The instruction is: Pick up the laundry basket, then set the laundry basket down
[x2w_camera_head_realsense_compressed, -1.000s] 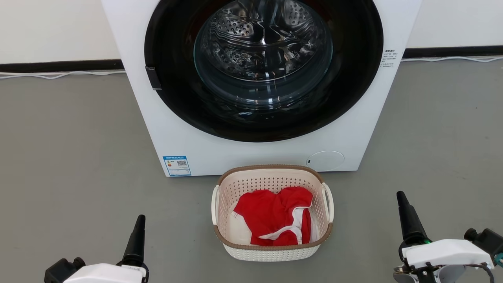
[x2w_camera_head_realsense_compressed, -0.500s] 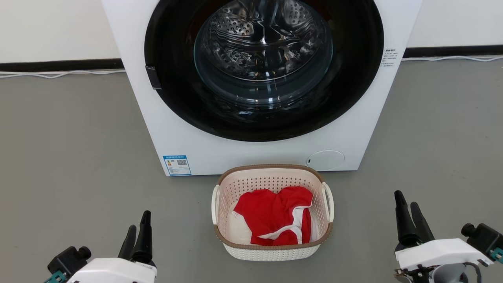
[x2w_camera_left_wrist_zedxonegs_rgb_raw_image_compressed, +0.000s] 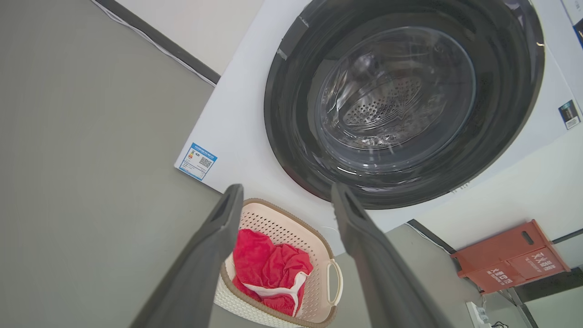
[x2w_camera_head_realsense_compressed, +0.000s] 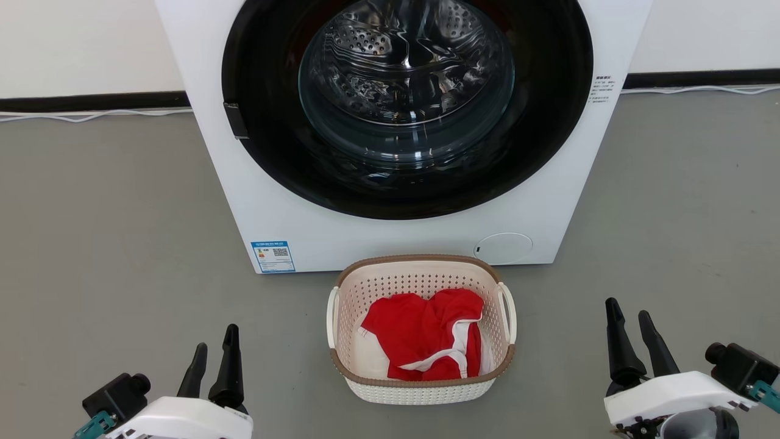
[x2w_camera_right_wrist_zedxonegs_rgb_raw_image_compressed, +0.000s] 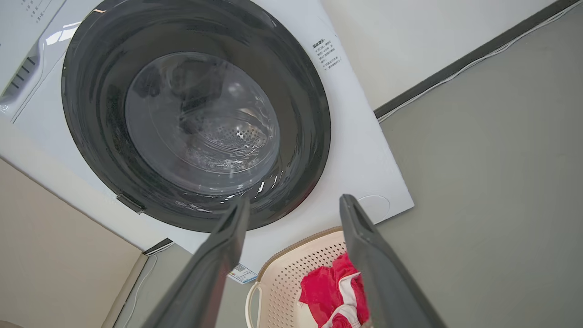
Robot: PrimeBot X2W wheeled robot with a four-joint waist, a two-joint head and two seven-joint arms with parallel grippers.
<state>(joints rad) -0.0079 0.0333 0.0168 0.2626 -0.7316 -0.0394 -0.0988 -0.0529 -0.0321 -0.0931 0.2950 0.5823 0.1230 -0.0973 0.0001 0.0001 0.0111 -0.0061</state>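
Jaws still open on left gripper [x2w_camera_head_realsense_compressed: 216, 339] and right gripper [x2w_camera_head_realsense_compressed: 627, 308], both clear of cream-white perforated plastic laundry basket [x2w_camera_head_realsense_compressed: 420, 390] on grey floor [x2w_camera_head_realsense_compressed: 122, 244] before white washer [x2w_camera_head_realsense_compressed: 341, 238]. Best: approach loop handles [x2w_camera_head_realsense_compressed: 332, 317] evenly.

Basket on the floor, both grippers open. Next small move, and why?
Probably bring both inward: the left gripper and right gripper are open, flanking the laundry basket but well apart from it, and its left handle and right handle stand free to grasp.
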